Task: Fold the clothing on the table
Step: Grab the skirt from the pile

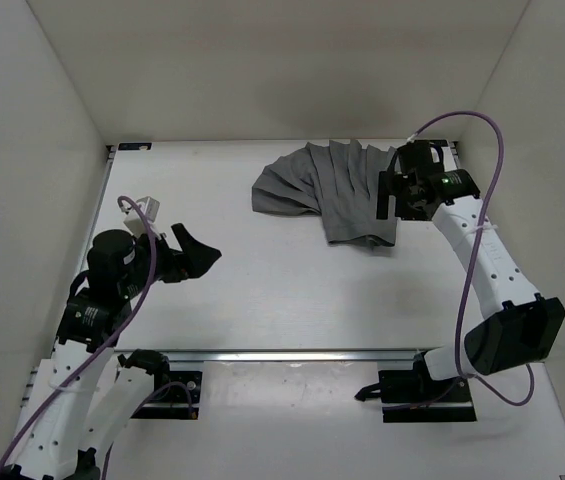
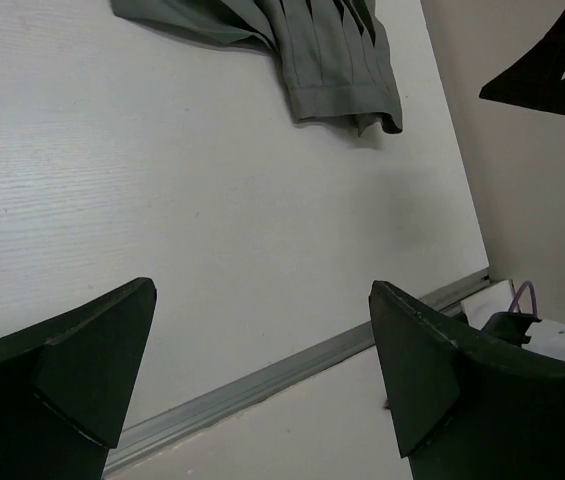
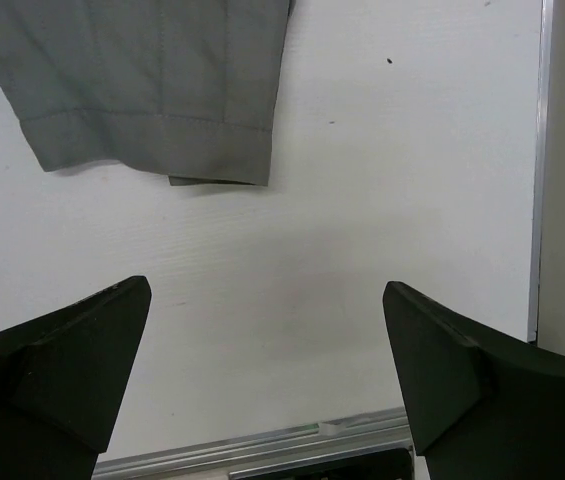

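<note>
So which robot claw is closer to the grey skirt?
The right one. The right gripper hangs open right by the right edge of the clothing. The left gripper, open too, is far off to its left and nearer the arm bases.

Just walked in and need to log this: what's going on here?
Two robot arms are set to fold the dark grey pleated clothing, which lies bunched at the far edge of the table, a little right of centre. Neither holds it yet. The right gripper hangs open by its right edge; the left gripper is open over bare table, well away from it.
</note>
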`<state>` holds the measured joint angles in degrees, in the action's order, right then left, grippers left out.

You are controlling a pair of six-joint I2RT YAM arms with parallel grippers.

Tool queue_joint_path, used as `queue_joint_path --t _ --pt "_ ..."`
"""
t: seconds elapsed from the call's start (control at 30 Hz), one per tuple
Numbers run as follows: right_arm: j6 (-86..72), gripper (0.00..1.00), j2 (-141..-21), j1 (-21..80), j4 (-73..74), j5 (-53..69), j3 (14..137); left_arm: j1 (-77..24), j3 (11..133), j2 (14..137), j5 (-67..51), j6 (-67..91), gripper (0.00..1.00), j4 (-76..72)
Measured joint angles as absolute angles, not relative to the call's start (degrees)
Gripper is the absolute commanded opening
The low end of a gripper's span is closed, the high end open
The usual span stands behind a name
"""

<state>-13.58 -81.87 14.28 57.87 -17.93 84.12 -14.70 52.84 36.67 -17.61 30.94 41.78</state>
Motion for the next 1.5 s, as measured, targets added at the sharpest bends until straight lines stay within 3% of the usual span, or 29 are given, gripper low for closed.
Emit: queue_joint_path --t 0.33,0.5,0.53,0.57,0.6,0.63,0.7,0.73,0.77,0.8,0.93,0.97,1.03,1.07,1.33,1.47,1.5 --pt "-11.55 1.0 -67.22 6.35 56.31 -9.04 80.64 -14.28 49.34 26.11 -12.88 31.09 0.98 32.82" --pt "-11.77 0.95 -65.73 4.27 53.3 -5.3 78.11 -13.65 50.78 30.26 -10.72 29.89 0.99 29.43" --pt "-12.1 0.82 -65.8 3.16 52.31 -3.97 76.93 -13.63 50.85 31.53 -10.44 29.58 0.9 28.8" --pt "-12.49 0.5 -66.04 1.74 51.31 -2.52 75.5 -13.63 50.81 32.64 -10.0 29.63 0.79 28.47" --pt "-13.43 0.29 -66.35 0.21 49.78 -1.23 73.82 -13.61 50.39 33.36 -9.63 29.78 0.4 27.73" --pt "-14.02 0.26 -66.83 -0.78 48.73 -0.19 72.53 -13.56 49.95 33.69 -9.56 30.26 0.19 27.2" --pt "-15.9 0.28 -68.82 -2.48 47.18 1.78 71.11 -13.28 49.1 34.3 -9.8 31.2 0.12 25.98" --pt "-16.62 0.39 -70.0 -3.14 46.68 2.59 71.02 -13.15 49.1 34.81 -10.04 31.81 0.32 25.23" --pt "-17.26 0.49 -71.4 -3.75 45.8 3.49 71.0 -13.06 49.06 35.44 -10.44 32.42 0.45 24.14" --pt "-17.89 0.7 -72.73 -4.12 44.69 4.12 70.87 -12.93 48.84 36.03 -11.14 33.15 0.44 23.07" --pt "-19.33 0.73 -77.43 -4.86 40.95 6.42 70.04 -12.47 44.47 37.21 -14.81 36.82 0.53 18.13" --pt "-19.99 0.69 -78.76 -5.08 39.75 7.01 69.84 -12.34 42.68 37.3 -16.03 37.89 0.53 16.97" --pt "-21.47 0.69 -81.89 -5.67 36.82 8.84 69.01 -11.94 39.99 37.5 -17.85 39.59 0.51 15.57" --pt "-22.26 0.61 -83.44 -6.13 35.53 9.82 68.55 -11.77 39.24 37.76 -18.61 40.12 0.51 15.29" --pt "-26.83 0.59 -91.77 -7.27 26.0 15.86 60.88 -11.29 38.89 38.89 -20.23 40.71 0.51 14.55" --pt "-28.4 0.45 -95.31 -7.66 21.76 20.32 59.46 -11.05 38.89 38.96 -20.25 40.27 0.52 14.59" --pt "-28.67 0.32 -96.16 -7.88 20.58 21.32 59.46 -10.98 38.89 38.96 -20.25 40.07 0.52 14.61"
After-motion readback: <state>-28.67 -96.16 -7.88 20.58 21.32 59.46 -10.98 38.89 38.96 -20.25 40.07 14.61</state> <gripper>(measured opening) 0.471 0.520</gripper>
